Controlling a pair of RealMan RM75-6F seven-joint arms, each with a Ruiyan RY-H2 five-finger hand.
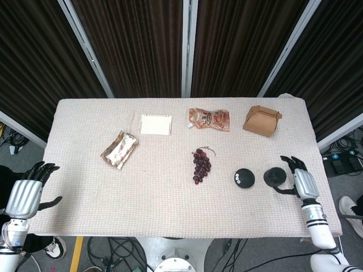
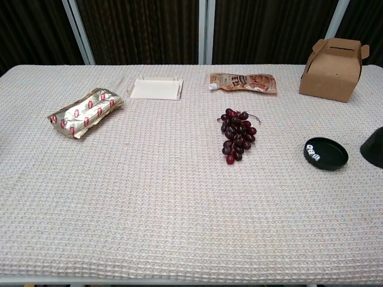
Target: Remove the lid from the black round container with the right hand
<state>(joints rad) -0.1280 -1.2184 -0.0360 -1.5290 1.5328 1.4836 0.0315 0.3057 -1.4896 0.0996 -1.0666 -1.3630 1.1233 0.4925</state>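
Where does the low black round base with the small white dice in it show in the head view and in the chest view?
Head view: black round base, right of centre, beside the removed black lid.
Chest view: far right, near the edge.
Shared landmark: dark red grape bunch to its left.

Head view looks down on the whole table (image 1: pixel 170 187); chest view faces it low and near.
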